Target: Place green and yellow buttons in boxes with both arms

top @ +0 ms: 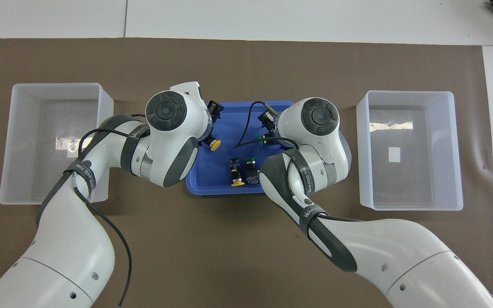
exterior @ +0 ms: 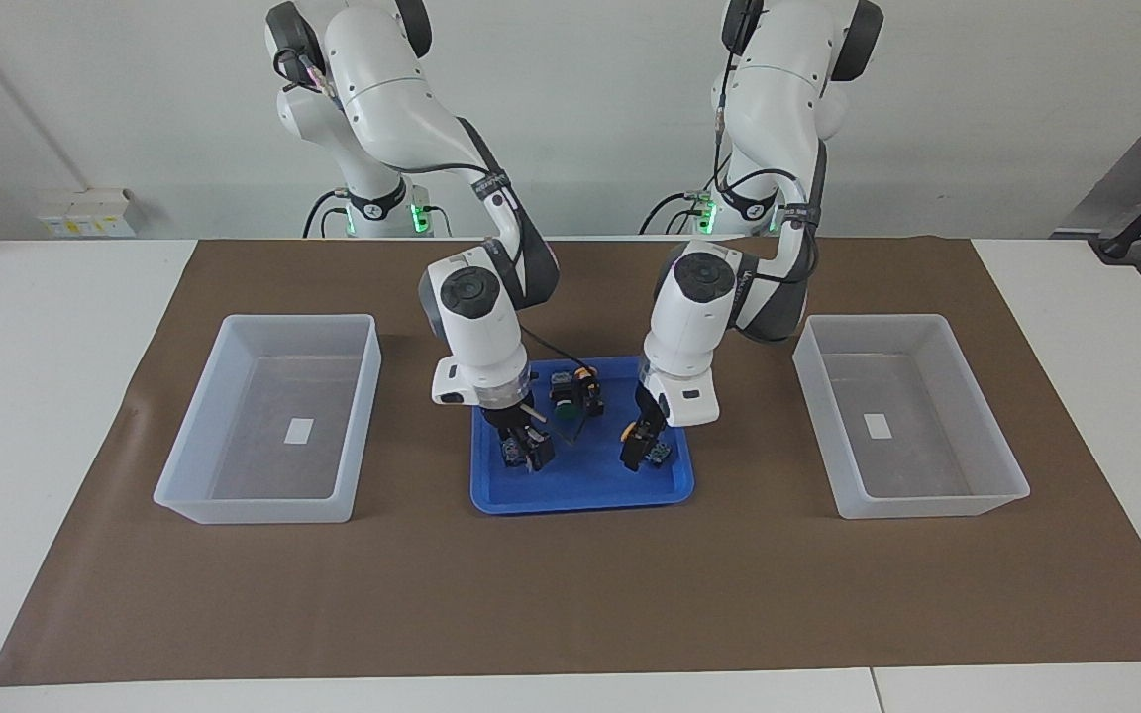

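Note:
The blue tray (exterior: 590, 477) (top: 229, 119) lies between the two boxes. My right gripper (exterior: 528, 451) is down in the tray, shut on a green button (exterior: 515, 454) whose cap (top: 261, 139) peeks out by the wrist. My left gripper (exterior: 642, 448) is open and stands low around a yellow button (exterior: 658, 453) (top: 215, 145). Another yellow button (exterior: 587, 388) (top: 234, 172) and another green button (exterior: 563, 401) (top: 251, 170) lie side by side at the tray's edge nearer the robots. In the overhead view both wrists hide the fingertips.
One box (exterior: 263, 319) (top: 405, 93) sits toward the right arm's end, the other box (exterior: 878, 319) (top: 56, 85) toward the left arm's end. Each holds only a small white label. A brown mat (exterior: 570, 594) covers the table's middle.

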